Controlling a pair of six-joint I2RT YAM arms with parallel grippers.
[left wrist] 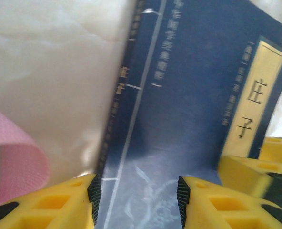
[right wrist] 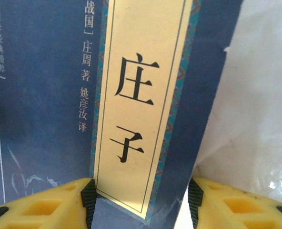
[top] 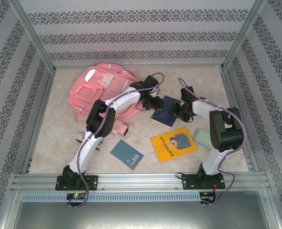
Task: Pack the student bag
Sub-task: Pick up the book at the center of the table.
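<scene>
Bag (top: 100,93) far left on worktop (top: 55,143); nothing visibly packed. Yellow book (top: 173,144), navy book (top: 166,110), notebook (top: 126,154) lie outside it, so I judge most work left. Left fingers (left wrist: 69,205), right fingers (right wrist: 45,207) apart, bracketing navy book, no clamp visible.

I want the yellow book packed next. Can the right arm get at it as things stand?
Probably yes. The yellow book lies flat with nothing on it, close by the right arm. The right claw is at the blue book, so it would have to pull back first.
</scene>
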